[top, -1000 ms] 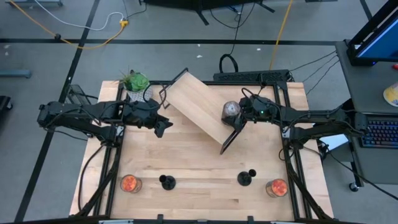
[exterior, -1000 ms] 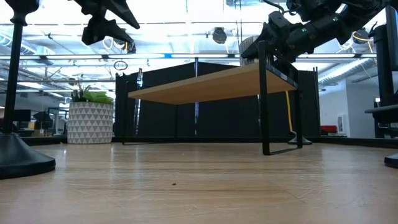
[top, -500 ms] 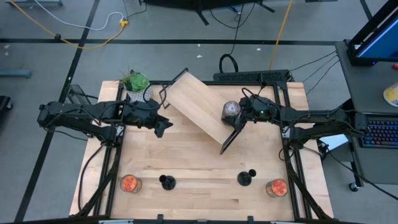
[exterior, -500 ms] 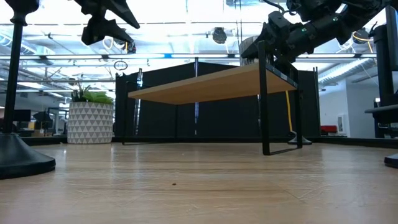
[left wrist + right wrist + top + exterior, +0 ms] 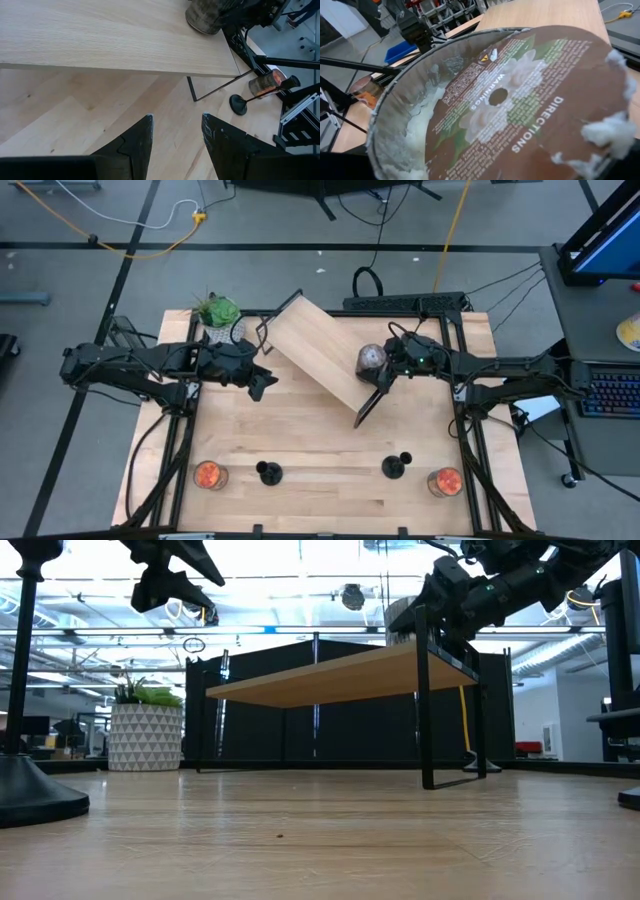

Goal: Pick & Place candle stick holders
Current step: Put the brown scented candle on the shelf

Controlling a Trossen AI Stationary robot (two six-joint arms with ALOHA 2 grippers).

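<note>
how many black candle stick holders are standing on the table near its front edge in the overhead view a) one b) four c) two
c) Two: one candle stick holder stands beside the left orange jar, and the other holder stands near the right orange jar; no other shows in the overhead view.

1. A small wooden shelf on black metal legs (image 5: 318, 348) stands mid-table at the back.
2. A potted green plant (image 5: 219, 317) sits to its left.
3. Two black candle stick holders (image 5: 268, 472) (image 5: 395, 466) stand near the front edge, between two orange glass jars (image 5: 208, 475) (image 5: 444, 481).
</note>
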